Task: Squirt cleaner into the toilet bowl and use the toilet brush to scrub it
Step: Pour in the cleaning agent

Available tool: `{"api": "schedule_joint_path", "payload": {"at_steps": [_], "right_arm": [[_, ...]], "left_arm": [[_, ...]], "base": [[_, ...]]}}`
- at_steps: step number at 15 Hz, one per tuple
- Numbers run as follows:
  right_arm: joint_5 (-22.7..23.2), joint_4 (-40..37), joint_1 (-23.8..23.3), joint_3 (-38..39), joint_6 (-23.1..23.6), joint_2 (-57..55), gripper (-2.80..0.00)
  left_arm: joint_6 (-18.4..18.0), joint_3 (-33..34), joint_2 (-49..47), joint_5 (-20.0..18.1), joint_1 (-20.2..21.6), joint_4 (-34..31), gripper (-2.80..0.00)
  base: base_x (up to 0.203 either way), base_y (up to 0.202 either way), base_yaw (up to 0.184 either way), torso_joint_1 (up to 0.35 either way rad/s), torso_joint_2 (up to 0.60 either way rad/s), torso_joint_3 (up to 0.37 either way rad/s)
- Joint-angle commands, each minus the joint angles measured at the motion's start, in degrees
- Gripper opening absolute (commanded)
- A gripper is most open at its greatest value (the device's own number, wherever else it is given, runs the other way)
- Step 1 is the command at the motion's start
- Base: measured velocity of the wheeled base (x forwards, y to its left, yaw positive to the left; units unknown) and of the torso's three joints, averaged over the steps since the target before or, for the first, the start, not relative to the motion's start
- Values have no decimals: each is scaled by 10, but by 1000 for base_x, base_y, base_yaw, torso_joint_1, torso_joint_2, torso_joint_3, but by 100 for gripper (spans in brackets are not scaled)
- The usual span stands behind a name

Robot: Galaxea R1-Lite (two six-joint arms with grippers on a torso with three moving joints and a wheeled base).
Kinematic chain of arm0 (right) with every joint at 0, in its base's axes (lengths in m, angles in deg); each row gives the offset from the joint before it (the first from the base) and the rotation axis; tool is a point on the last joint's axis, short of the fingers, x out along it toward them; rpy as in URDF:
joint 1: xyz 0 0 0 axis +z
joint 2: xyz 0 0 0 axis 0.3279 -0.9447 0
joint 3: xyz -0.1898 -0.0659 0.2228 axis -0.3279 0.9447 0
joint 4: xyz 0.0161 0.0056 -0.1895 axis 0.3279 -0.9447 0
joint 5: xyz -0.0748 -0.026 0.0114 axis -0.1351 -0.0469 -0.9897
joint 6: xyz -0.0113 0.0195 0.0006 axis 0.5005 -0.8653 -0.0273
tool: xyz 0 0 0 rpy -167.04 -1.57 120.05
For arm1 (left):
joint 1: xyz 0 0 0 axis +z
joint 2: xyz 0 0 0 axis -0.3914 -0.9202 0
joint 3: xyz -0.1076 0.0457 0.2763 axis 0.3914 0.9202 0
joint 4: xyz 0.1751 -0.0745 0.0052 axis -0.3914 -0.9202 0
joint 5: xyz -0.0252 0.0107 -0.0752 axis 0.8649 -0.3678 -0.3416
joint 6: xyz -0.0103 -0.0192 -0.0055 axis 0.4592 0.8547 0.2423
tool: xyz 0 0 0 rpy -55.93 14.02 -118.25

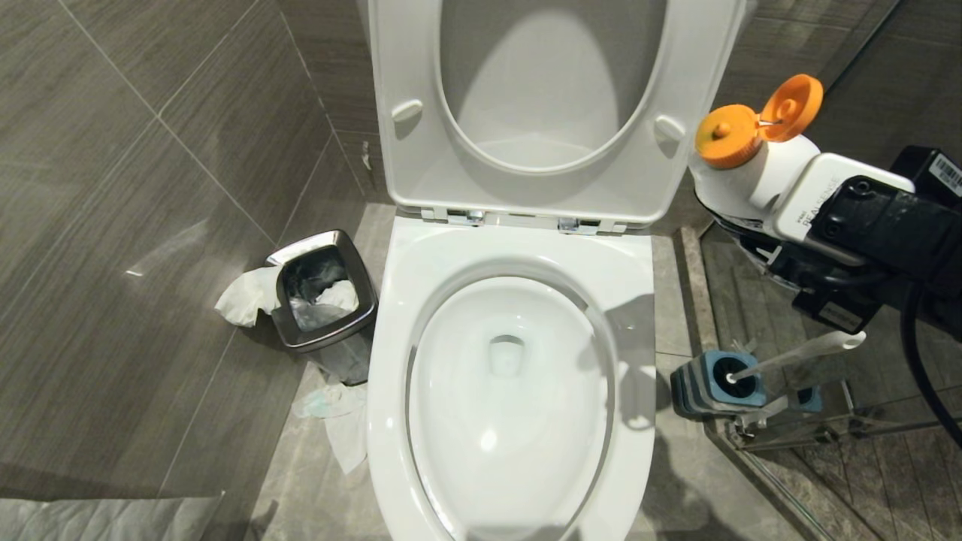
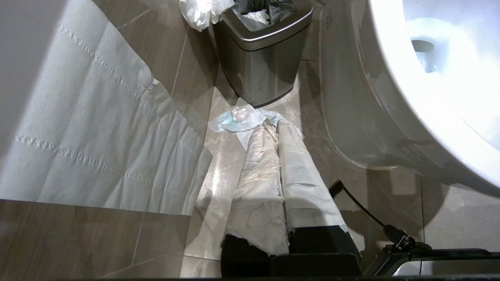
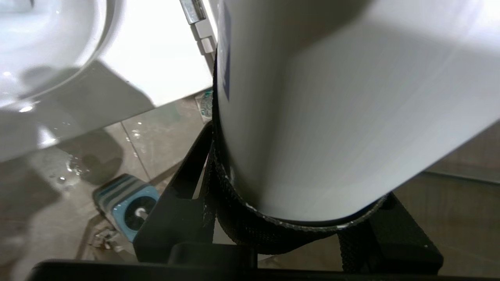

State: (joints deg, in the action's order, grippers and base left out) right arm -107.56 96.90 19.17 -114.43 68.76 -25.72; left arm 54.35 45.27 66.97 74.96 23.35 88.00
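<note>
The white toilet bowl (image 1: 398, 338) fills the middle of the head view, its seat and lid (image 1: 526, 188) raised. To the right of the lid my right gripper (image 1: 751, 222) is shut on a white cleaner bottle (image 1: 751, 176); its orange flip cap (image 1: 727, 135) is open and points up towards the lid. The bottle (image 3: 343, 117) fills the right wrist view, gripped by the black pads (image 3: 218, 175). The toilet brush (image 1: 804, 352) stands in its blue-topped holder (image 1: 714, 383) on the floor right of the bowl. My left gripper (image 2: 273, 128), paper-wrapped and shut, hangs low beside the bowl (image 2: 449, 86).
A steel waste bin (image 1: 323, 297) with tissue spilling over its edge stands left of the toilet. Crumpled tissue (image 1: 334, 421) lies on the floor in front of it. A paper sheet (image 2: 90, 128) hangs at the left wall. A glass partition (image 1: 827, 451) is close behind the brush holder.
</note>
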Motion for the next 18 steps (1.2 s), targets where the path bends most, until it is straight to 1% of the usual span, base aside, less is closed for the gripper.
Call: {"api": "schedule_joint_path", "payload": {"at_steps": [1, 2, 5, 14, 15, 18], "right_arm": [[-2, 2, 1, -16, 17, -17, -280], [-4, 2, 1, -26, 25, -25, -280], [-6, 2, 1, -48, 69, -40, -280], [-6, 3, 4, -75, 224, -53, -280], [-6, 10, 4, -74, 248, -55, -280], [-5, 99, 6, -71, 299, -89, -280]], "left_arm": [[0, 0, -1, 0, 0, 0, -280], [0, 0, -1, 0, 0, 0, -280], [0, 0, -1, 0, 0, 0, -280], [0, 0, -1, 0, 0, 0, -280], [0, 0, -1, 0, 0, 0, -280], [0, 0, -1, 0, 0, 0, -280]], "base": [[0, 0, 0, 0, 0, 0], [0, 0, 0, 0, 0, 0], [0, 0, 0, 0, 0, 0], [0, 0, 0, 0, 0, 0], [0, 0, 0, 0, 0, 0], [0, 0, 0, 0, 0, 0]]}}
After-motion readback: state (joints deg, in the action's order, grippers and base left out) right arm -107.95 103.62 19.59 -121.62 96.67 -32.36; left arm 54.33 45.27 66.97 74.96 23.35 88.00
